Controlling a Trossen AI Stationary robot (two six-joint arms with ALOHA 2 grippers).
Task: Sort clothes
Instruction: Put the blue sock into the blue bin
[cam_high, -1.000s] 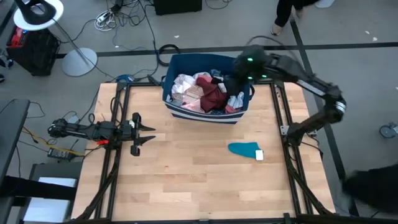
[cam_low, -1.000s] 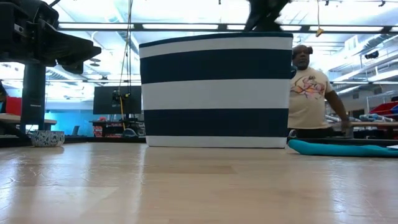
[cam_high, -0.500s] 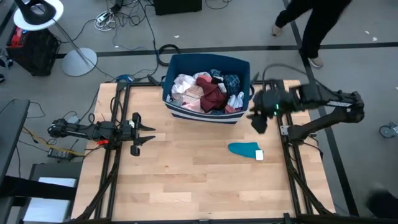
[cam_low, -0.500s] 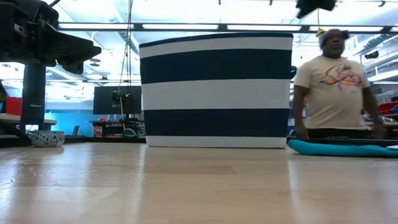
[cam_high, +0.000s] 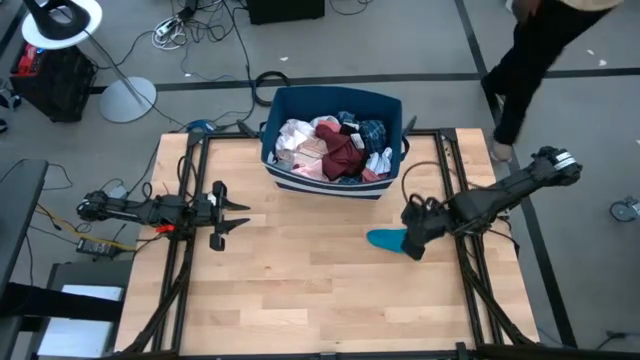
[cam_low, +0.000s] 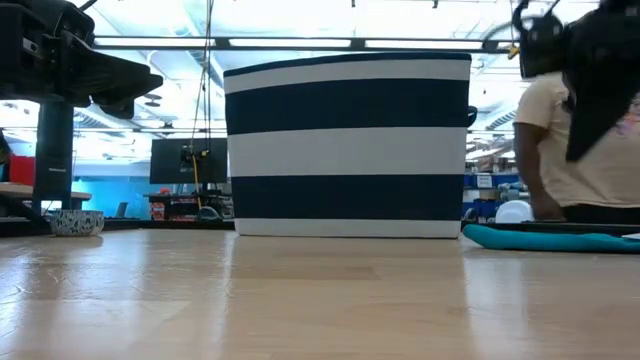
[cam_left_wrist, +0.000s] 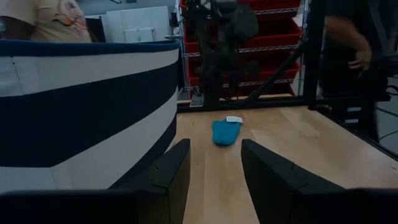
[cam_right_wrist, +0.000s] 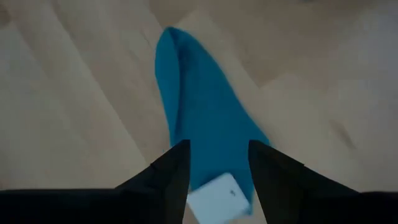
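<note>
- We see a navy and white striped bin (cam_low: 348, 145) standing on the wooden table (cam_low: 300, 300).
- A teal garment (cam_low: 545, 238) lies flat toward the table's right edge.
- Behind it stands a person (cam_low: 580, 130) in a pale shirt.

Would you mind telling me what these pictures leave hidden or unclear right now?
- Teal sock: in the high view, the right gripper covers its white-tagged end.
- Clothes in the striped bin: the low view shows only the bin's wall.
- Right gripper touching the sock: unclear; the right wrist view is blurred.
- Left gripper: waits open, far from the clothes.
</note>
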